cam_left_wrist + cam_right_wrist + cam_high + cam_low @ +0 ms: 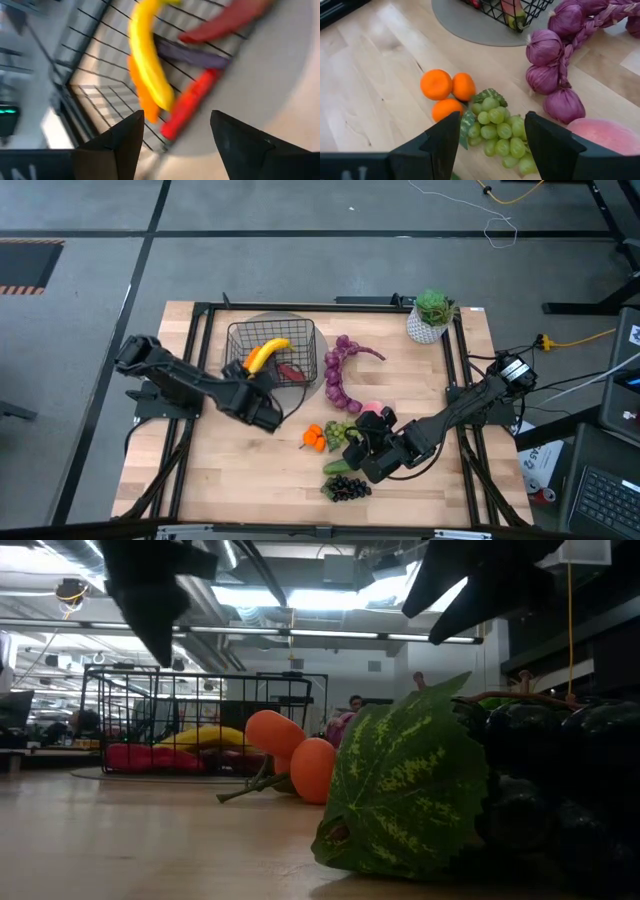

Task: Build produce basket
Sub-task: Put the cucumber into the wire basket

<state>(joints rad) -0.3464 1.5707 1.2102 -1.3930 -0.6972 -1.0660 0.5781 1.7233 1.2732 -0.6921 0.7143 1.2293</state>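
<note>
The black wire basket (272,352) stands on a grey round mat at the far left. In it lie a yellow banana (145,55) and red chillies (192,102). My left gripper (175,135) hovers open at the basket's near left corner (258,385), with nothing between its fingers. My right gripper (492,125) is open above the green grapes (502,132), near the table's middle (358,442). Around the grapes lie three orange pieces (447,92), a purple string of bulbs (338,372), a pink peach (607,135), a cucumber (338,466) and dark grapes (346,488).
A white pot with a green plant (430,318) stands at the far right corner. Black frame rails (190,390) run along the table's left, right and far sides. Bare wood lies at the near left of the table (220,470).
</note>
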